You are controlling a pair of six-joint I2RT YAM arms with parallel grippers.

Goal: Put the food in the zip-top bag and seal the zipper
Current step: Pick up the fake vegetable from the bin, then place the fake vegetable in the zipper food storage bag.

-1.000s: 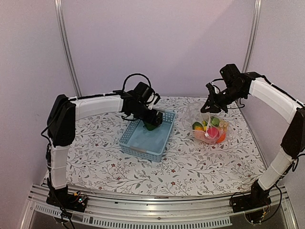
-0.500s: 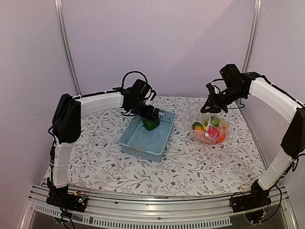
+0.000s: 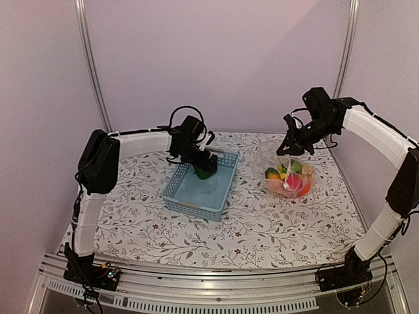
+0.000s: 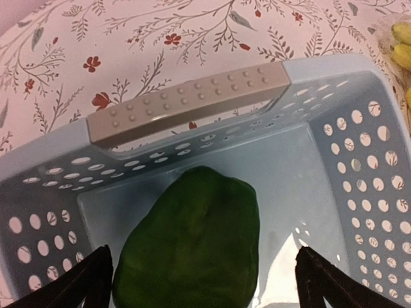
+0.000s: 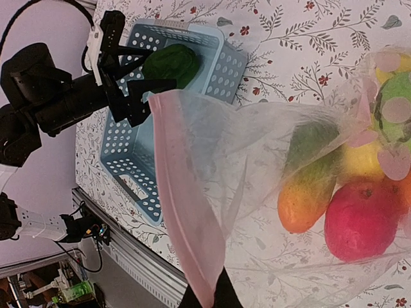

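Flower-printed cloth (image 3: 262,229) covers the table. On it sits a blue-grey lattice basket (image 3: 196,208) holding a single dark green pepper (image 4: 189,237), glossy and lumpy, on the floor of the basket's far half. The left gripper (image 4: 205,274) hangs low inside the basket, its fingers spread wide with one on each side of the pepper.

To the right of the basket, close beside it, stands the clear zip-top bag (image 5: 237,147), crinkly and slumped, with its mouth lifted. Heaped inside are a red apple (image 5: 363,218), a green-orange mango (image 5: 308,186), a green striped melon (image 5: 393,110) and yellow fruit. A pale pink zipper (image 5: 183,212) edges the mouth. The right gripper (image 3: 288,147), fingers pressed together, pinches that strip above basket-rim height.
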